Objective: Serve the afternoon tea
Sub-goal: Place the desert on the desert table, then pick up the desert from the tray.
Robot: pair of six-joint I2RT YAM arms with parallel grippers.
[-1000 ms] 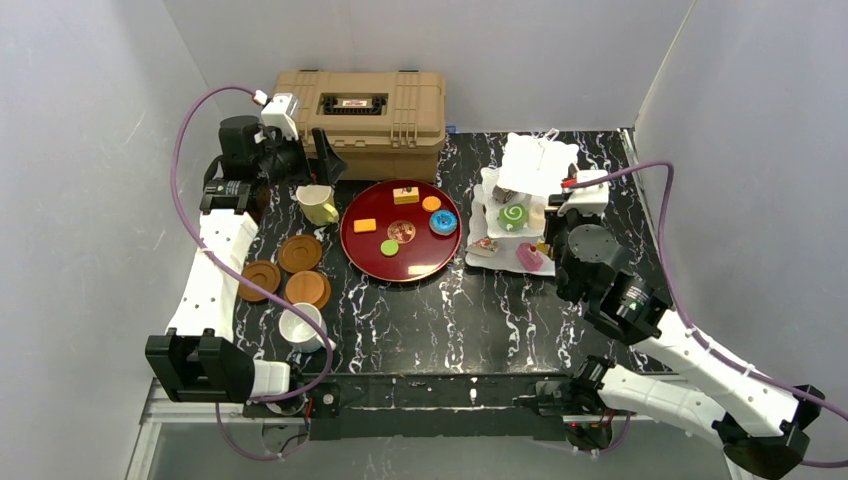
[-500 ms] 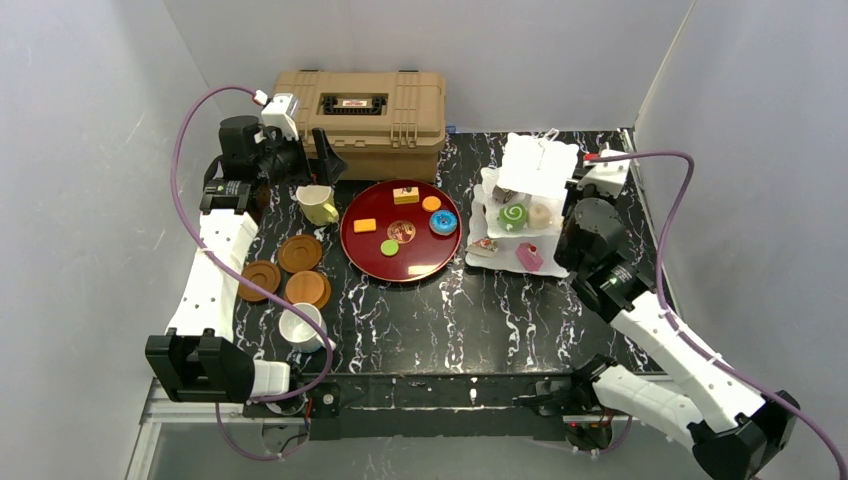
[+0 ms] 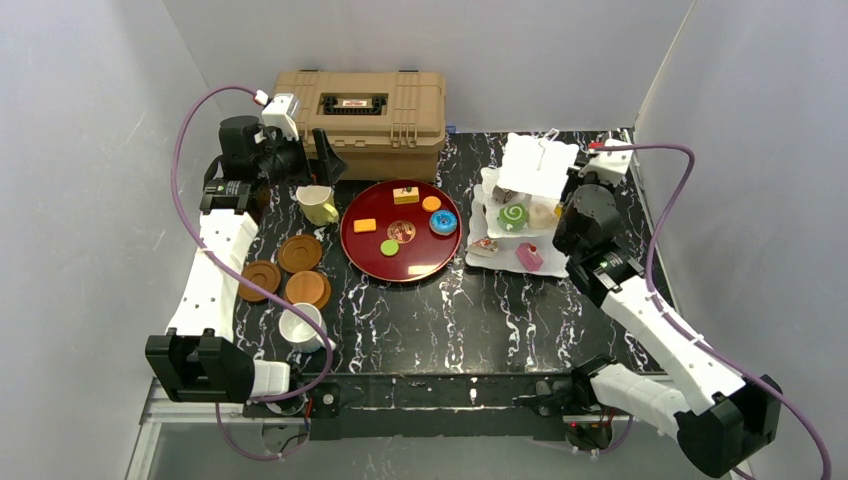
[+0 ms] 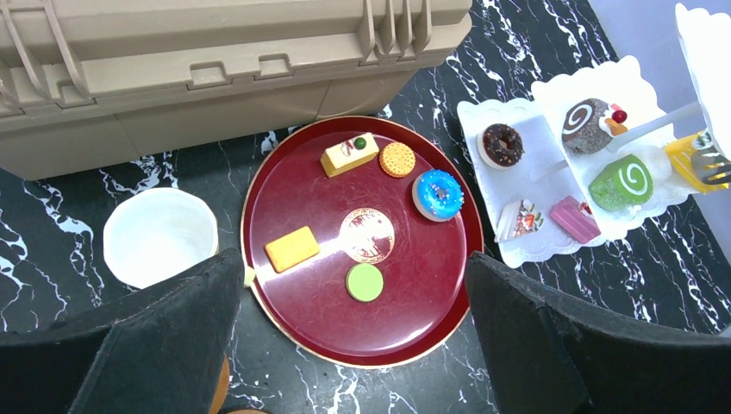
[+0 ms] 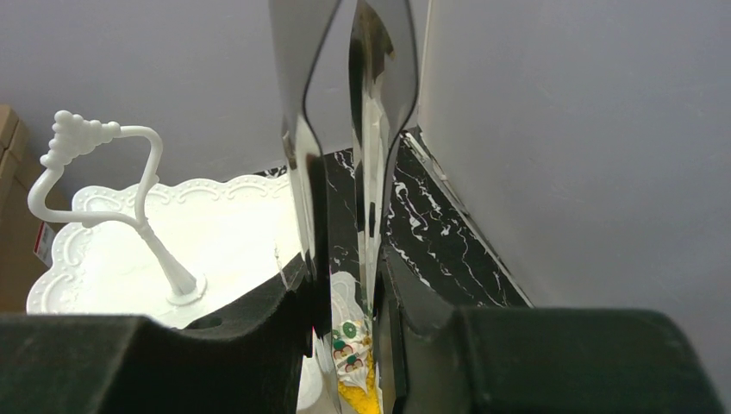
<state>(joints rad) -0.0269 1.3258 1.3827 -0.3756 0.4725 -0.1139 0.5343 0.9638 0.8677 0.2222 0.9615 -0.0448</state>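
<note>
Looking at the stand [image 3: 537,160] first: where do we place it?

We see it at the tabletop's [image 3: 450,320] far right, just beside the red tray [image 3: 360,255]. From above, its top tier hides much of the tiers below, yet we make out a green roll [image 3: 513,214] and a pink cake [image 3: 529,258].

And the right tool [image 5: 345,302]?

Pinched narrow on metal tongs [image 5: 375,129], beside the stand's top tier. The tong tips run off the bottom of the wrist view; something yellow and white [image 5: 349,366] shows between them, and we cannot tell whether it is gripped.

The left tool [image 3: 322,160]?

Spread wide, holding nothing, hovering between the tan case [image 3: 360,110] and the pale-yellow mug [image 3: 318,204]. Its pads [image 4: 129,345] cover nearly all of the saucers [image 3: 299,253] in its own view.

The rest?

A blue doughnut [image 3: 443,222] and small pieces lie on the tray; the white mug [image 3: 300,326] stands just beside the saucers.
</note>
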